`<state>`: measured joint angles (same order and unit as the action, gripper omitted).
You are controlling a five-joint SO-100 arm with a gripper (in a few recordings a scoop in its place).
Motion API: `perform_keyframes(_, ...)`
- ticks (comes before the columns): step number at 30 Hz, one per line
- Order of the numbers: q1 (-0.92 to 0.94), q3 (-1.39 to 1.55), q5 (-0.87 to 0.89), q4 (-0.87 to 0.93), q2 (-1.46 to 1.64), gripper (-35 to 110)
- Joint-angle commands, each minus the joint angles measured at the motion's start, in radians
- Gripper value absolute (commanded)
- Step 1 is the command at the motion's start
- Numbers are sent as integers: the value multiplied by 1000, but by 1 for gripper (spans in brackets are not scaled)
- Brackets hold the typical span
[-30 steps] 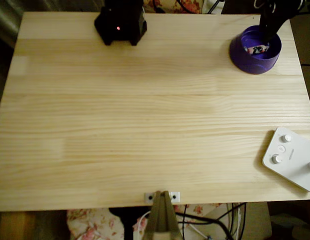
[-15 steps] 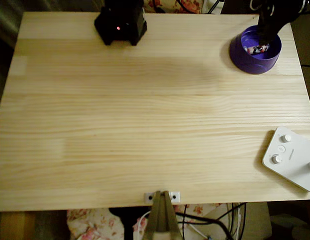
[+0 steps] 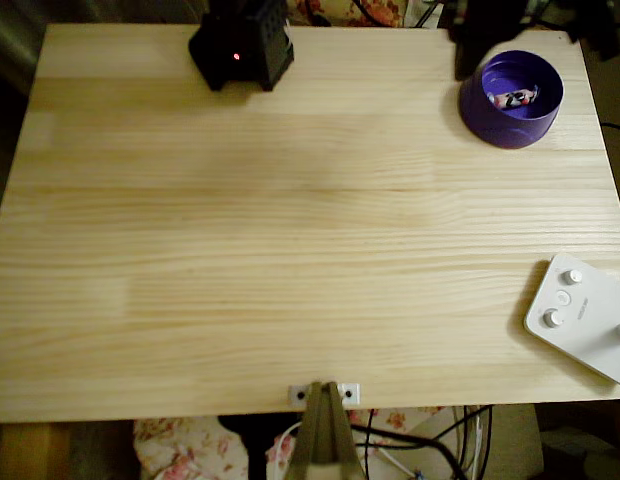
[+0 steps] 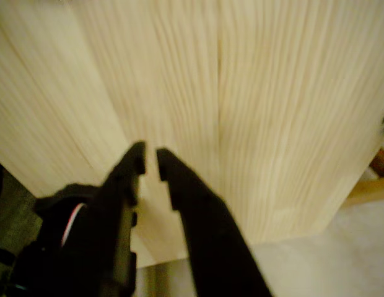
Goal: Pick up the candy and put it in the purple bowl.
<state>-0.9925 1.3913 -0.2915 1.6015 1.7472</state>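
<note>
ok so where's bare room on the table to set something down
The wide wooden middle and left of the table are bare. Things sit only at the edges: black base top left, purple bowl holding the candy top right, white device lower right.

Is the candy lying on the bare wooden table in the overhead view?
No, the candy lies inside the purple bowl near the table's top right corner.

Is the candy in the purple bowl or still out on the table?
In. The candy lies inside the purple bowl in the overhead view.
</note>
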Motion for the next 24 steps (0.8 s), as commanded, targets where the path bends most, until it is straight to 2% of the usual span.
perform_keyframes(1, 101, 91, -31, 8, 250, 1)
perform_keyframes(7, 295, 279, -38, 48, 411, 0)
perform_keyframes(14, 515, 371, -35, 57, 522, 1)
perform_keyframes(24, 871, 509, 25, -112, 646, -1)
